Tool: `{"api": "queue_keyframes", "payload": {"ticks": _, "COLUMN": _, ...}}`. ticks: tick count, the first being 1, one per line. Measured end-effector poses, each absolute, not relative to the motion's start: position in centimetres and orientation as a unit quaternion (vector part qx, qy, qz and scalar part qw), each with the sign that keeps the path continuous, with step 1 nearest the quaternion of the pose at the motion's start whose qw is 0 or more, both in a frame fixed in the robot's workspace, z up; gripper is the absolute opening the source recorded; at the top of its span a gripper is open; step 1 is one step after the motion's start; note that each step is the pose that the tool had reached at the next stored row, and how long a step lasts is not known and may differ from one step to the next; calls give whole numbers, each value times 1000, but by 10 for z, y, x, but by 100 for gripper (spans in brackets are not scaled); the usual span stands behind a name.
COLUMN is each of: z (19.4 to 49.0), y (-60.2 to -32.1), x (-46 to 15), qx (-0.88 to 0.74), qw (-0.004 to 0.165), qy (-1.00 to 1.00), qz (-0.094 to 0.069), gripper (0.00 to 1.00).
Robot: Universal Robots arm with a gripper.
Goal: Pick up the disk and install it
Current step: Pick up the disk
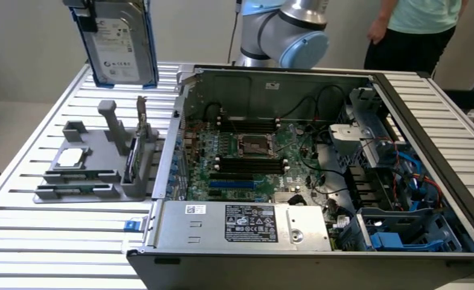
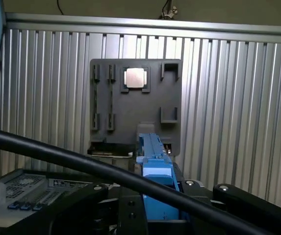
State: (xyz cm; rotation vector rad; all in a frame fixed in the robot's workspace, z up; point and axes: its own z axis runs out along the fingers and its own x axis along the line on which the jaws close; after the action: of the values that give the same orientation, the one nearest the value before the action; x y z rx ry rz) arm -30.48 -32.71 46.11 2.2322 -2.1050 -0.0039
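One disk (image 1: 120, 45) aloft (top offscreen)

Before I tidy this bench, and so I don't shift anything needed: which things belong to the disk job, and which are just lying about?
Job: the disk, held up by the gripper; the open computer case.
Lying about: the grey holder; the square chip on it.
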Motion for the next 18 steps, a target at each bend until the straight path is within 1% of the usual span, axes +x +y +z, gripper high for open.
{"api": "queue_keyframes", "payload": {"ticks": 10, "z": 472, "y": -340, "x": -259, "qx": 727, "qw": 47, "qy": -685, "qz": -9, "gripper": 33}}
{"api": "queue_keyframes", "payload": {"ticks": 18, "z": 478, "y": -351, "x": -223, "qx": 727, "qw": 51, "qy": -685, "qz": -14, "gripper": 33}}
